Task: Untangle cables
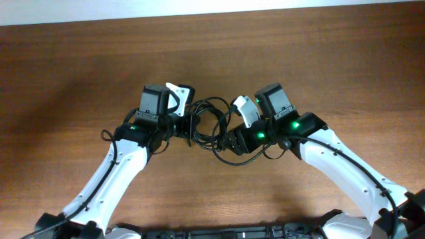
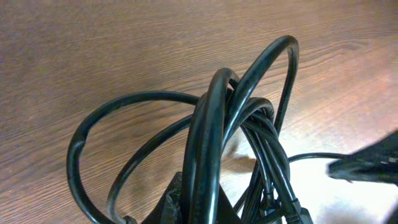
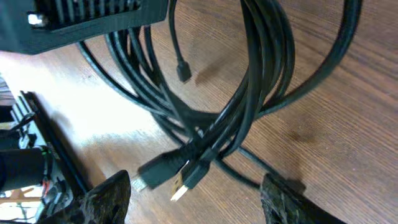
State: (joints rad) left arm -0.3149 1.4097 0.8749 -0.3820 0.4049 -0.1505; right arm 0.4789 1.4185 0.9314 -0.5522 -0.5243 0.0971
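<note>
At the near edge of the right wrist view, the right gripper (image 3: 196, 190) has its two dark fingers (image 3: 109, 196) spread wide apart, holding nothing. Between them, above the wooden table (image 3: 348, 143), hang two ends of the cables (image 3: 249, 93): a flat metal plug (image 3: 178, 188) and a dark plug (image 3: 152, 171) touching it. Just past these the black strands cross one another and run on as a thick bundle; farther along, a small plug (image 3: 183, 71) ends a thin strand. Farthest off, a black ribbed housing (image 3: 81, 18) sits over the loops.

In the left wrist view, the left gripper (image 2: 186, 202) shows both dark fingertips, low in the frame and pressed against the bundle, so its fingers look closed on the cables. From there several loops rise and fan out over the wood; beyond them to the right the tip of the other arm (image 2: 367, 165) shows, blurred.

From overhead, both white arms reach in from the near side; the grippers meet at mid-table with the tangle between them, and bare wood lies beyond.
</note>
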